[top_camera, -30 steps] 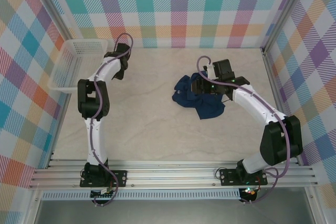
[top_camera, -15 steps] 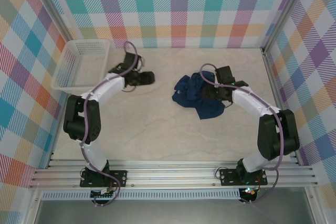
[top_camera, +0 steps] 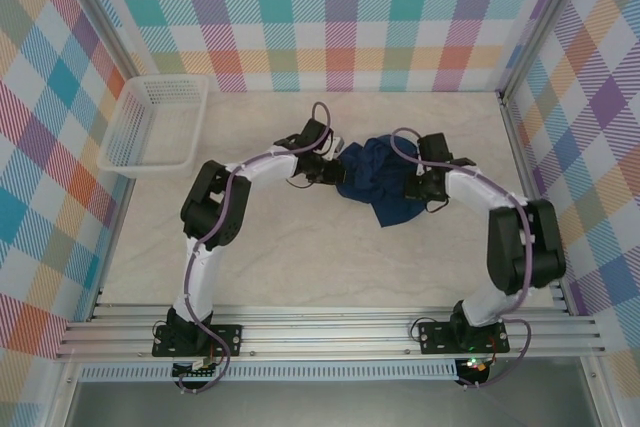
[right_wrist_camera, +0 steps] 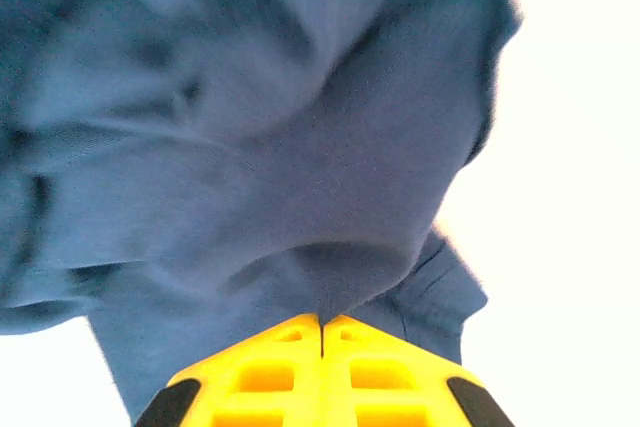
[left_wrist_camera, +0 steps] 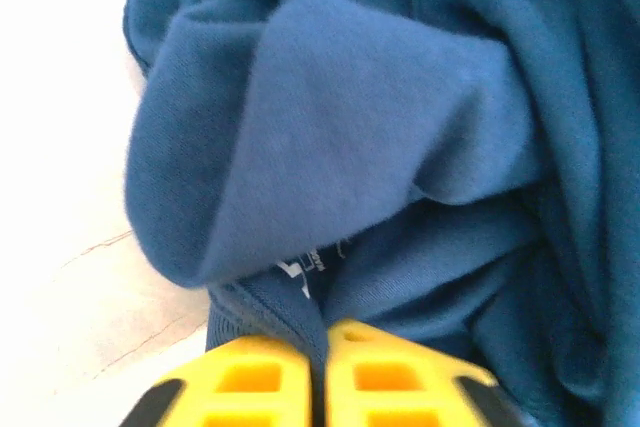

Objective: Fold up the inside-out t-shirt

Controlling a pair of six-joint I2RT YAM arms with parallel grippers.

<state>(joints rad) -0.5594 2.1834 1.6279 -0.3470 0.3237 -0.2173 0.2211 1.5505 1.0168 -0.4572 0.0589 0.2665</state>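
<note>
Basket: the white mesh basket sits at the far left corner of the table, against the checked wall. I see its mesh floor and low walls. It is well apart from both my grippers.

Shirt: the inside-out t-shirt lies crumpled in a dark blue heap on the table, right of centre, between my two arms.

Left gripper: my left gripper is at the heap's left edge. In the left wrist view its yellow fingers are pressed together on a ribbed fold of the shirt, which runs down into the seam between them. A small white mark, tag or print I cannot tell, sits just above the pinch.

Right gripper: my right gripper is at the heap's right side. In the right wrist view its yellow fingers are closed tight, nipping a gathered peak of the fabric.

Cloth between jaws: the bulk bunches up between the two pinches, and a lower flap spreads on the table toward my bases.
</note>
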